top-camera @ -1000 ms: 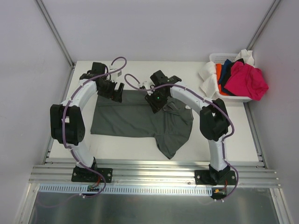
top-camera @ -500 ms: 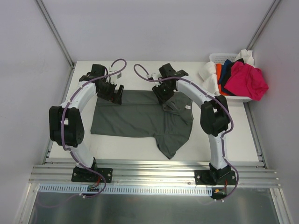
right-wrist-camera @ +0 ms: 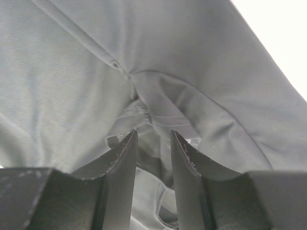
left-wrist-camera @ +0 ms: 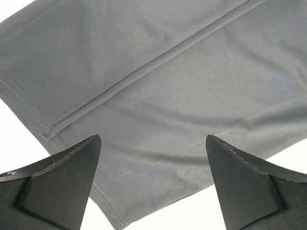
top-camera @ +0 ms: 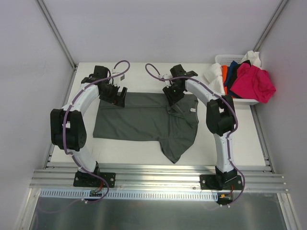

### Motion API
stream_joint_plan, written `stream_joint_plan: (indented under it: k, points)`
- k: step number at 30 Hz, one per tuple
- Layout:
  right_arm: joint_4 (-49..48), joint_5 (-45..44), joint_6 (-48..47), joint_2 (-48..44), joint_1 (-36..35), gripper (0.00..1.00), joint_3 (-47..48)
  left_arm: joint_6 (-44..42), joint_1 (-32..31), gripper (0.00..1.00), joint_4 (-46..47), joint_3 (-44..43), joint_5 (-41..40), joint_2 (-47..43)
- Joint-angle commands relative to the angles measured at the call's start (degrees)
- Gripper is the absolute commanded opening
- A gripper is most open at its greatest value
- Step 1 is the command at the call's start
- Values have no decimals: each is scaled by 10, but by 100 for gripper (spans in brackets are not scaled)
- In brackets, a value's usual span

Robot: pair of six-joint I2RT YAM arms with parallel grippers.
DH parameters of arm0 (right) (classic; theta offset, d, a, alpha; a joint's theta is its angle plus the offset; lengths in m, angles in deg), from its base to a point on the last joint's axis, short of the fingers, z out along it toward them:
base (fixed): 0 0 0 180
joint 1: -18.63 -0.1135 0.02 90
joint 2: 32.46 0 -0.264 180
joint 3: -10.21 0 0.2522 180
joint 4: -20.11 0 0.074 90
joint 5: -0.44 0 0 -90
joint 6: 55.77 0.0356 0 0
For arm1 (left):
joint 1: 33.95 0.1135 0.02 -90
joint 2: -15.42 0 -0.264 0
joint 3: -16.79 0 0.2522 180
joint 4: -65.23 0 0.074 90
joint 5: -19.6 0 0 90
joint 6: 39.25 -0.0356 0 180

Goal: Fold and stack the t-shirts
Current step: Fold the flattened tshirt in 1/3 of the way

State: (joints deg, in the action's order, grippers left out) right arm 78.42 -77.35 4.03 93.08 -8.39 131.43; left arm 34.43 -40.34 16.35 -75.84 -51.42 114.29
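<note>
A dark charcoal grey t-shirt (top-camera: 139, 122) lies spread on the white table, its right part rumpled and hanging toward the front. It fills the left wrist view (left-wrist-camera: 158, 81) and the right wrist view (right-wrist-camera: 72, 86). My left gripper (top-camera: 116, 98) hovers open over the shirt's far left hem corner, jaws wide apart (left-wrist-camera: 153, 139). My right gripper (top-camera: 173, 98) is at the shirt's far edge near the collar, its jaws close together with nothing pinched between them (right-wrist-camera: 153, 134).
A white plastic basket (top-camera: 218, 60) stands at the far right corner, holding magenta-pink (top-camera: 254, 81), navy (top-camera: 235, 69), orange (top-camera: 224, 76) and white (top-camera: 213, 79) shirts. Metal frame posts rise at the back corners. The table's front edge runs along a metal rail (top-camera: 158, 177).
My right gripper has moved toward the far right, leaving the shirt lying as it was. The left gripper has stayed almost still.
</note>
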Motion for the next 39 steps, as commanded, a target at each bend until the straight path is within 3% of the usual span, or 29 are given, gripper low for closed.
stream_joint_plan:
  k: [1,20,39]
  points:
    - [4,5,0,-20,5,37,11,-4,0,92,-11,-25,2,-7]
    - [3,22,8,-9,31,37,-19,4,-9,92,-19,-57,-10,22]
    - [4,46,22,32,30,31,41,-2,-20,92,-27,-75,-18,43]
